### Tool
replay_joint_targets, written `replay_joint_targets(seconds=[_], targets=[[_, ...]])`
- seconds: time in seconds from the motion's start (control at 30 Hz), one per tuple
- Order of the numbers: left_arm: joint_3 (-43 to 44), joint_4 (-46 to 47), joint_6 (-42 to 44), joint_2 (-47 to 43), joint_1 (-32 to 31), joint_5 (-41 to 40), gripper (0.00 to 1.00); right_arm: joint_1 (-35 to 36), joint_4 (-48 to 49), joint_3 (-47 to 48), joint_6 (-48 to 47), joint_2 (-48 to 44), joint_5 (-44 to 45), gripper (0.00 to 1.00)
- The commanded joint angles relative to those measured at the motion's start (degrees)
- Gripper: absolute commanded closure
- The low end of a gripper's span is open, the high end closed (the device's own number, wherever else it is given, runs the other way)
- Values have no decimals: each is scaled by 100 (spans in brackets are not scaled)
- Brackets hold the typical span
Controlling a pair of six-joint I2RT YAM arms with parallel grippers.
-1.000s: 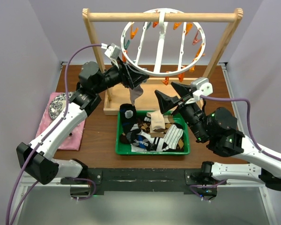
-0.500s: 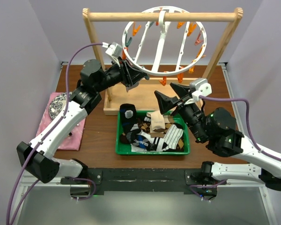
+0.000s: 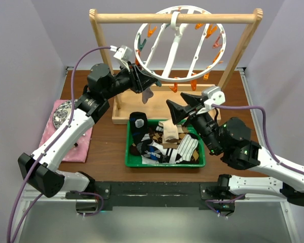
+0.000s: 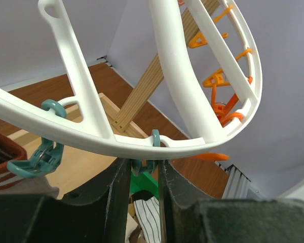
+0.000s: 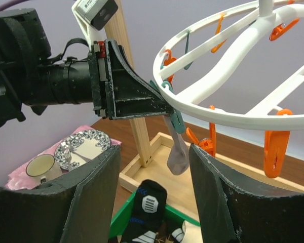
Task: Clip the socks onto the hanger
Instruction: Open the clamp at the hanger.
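Observation:
The white ring hanger (image 3: pixel 219 50) hangs from the round bar, tilted up. My left gripper (image 3: pixel 141 80) is at the ring's lower left rim, shut on a teal peg (image 4: pixel 144 164) under the rim (image 4: pixel 91 139). A grey sock (image 3: pixel 148 94) hangs from the next teal peg and dangles over the wooden base (image 5: pixel 178 154). My right gripper (image 3: pixel 183 104) is open and empty, just right of the sock and below the ring. More socks lie in a green tray (image 3: pixel 164 164): striped (image 3: pixel 185 147), black (image 3: pixel 138 121) and beige (image 3: pixel 169 129).
A light wooden frame with a round bar (image 3: pixel 177 18) and a shallow base (image 3: pixel 124 114) stands behind the tray. A pink cloth (image 3: pixel 66 136) at the left holds a patterned plate (image 5: pixel 83 147) and a cup (image 5: pixel 38 167). Orange pegs (image 5: pixel 273 152) hang along the ring.
The ring has tilted up at the front. My left gripper has stayed at about the same height, and the grey sock hangs higher. My right gripper has shifted slightly.

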Motion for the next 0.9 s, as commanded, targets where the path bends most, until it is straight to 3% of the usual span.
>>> replay_joint_targets(seconds=[0.0, 0.07, 0.23, 0.33, 0.5, 0.63, 0.67, 0.73, 0.87], targets=[[356, 208, 161, -48, 53, -133, 91, 21, 194, -163, 168, 4, -67, 47], [427, 172, 205, -31, 62, -142, 100, 21, 202, -251, 211, -4, -23, 52], [813, -442, 503, -13, 62, -282, 100, 12, -34, -506, 536, -48, -119, 51], [937, -715, 644, -40, 45, -397, 100, 12, -175, -822, 861, -83, 21, 46], [1165, -1189, 837, -57, -61, -686, 100, -49, -245, -1568, 1546, -57, 1300, 36], [1165, -1401, 969, -119, -122, -801, 100, -295, -1227, -1702, 2889, 171, 2243, 31], [1174, -1488, 996, -136, -122, -879, 100, -435, -1978, -1658, 3693, 328, 2367, 31], [1174, -1550, 1092, -154, -148, -924, 100, -559, -3008, -1491, 4497, 496, 2464, 27], [1209, -1726, 1172, -180, -184, -1012, 100, -647, -3576, -1535, 5562, 760, 2325, 18]])
